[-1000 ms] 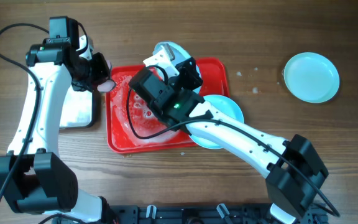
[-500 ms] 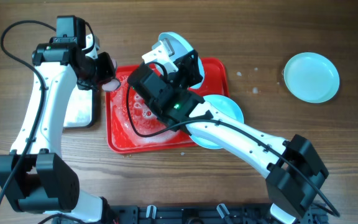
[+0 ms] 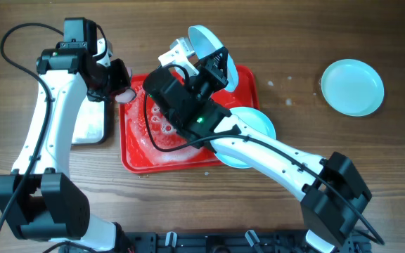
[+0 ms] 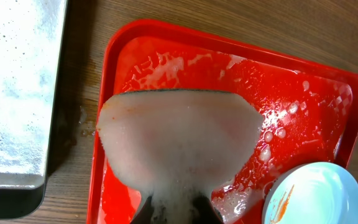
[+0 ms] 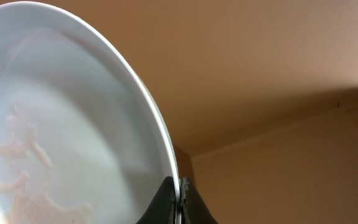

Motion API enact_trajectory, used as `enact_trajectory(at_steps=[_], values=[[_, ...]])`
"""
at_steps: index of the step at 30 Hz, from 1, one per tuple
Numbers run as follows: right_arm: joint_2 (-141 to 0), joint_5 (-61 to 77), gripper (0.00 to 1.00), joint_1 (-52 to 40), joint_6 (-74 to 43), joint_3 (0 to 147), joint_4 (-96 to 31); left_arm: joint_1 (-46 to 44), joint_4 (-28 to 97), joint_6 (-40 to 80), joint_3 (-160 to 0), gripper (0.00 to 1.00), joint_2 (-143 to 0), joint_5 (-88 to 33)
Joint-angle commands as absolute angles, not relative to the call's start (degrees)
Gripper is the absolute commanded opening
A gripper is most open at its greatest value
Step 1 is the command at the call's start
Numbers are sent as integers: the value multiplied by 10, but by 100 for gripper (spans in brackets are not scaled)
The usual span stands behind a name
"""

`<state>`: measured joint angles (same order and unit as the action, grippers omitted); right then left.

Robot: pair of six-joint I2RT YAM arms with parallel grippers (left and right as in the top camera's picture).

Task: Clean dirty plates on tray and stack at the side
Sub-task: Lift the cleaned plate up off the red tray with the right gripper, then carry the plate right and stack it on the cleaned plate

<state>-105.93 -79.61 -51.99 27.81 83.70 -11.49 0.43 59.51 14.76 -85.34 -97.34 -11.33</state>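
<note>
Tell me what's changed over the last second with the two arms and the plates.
The right gripper, gripping a smeared plate by its rim, moved it farther away and to the right, over the tray's far edge. The left gripper, holding the sudsy sponge, shifted slightly to the right, then paused. The tray, the plate at its near right corner, the plate on the table and the metal pan stayed put.

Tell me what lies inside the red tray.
White suds on the tray, and a smeared plate overlapping one corner. The sponge and right arm cover the middle, so that part is unseen.
</note>
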Motion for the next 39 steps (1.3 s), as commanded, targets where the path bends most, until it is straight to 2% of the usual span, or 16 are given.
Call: enact_trajectory(at_steps=[1, 24, 29, 32, 34, 39], values=[[-1065, -815, 4, -521, 284, 839, -111, 4, 593, 155, -849, 4, -975, -108], [-1065, -799, 4, -521, 262, 839, -116, 4, 593, 155, -849, 4, -975, -108], [-1065, -744, 4, -523, 165, 839, -198, 4, 593, 155, -849, 4, -975, -108], [-1065, -618, 4, -522, 11, 839, -303, 4, 593, 155, -849, 4, -975, -108], [-1067, -555, 4, -519, -53, 837, -326, 4, 593, 155, -849, 4, -975, -108], [-1078, -579, 4, -510, -91, 830, -322, 4, 594, 155, -849, 4, -975, -108]])
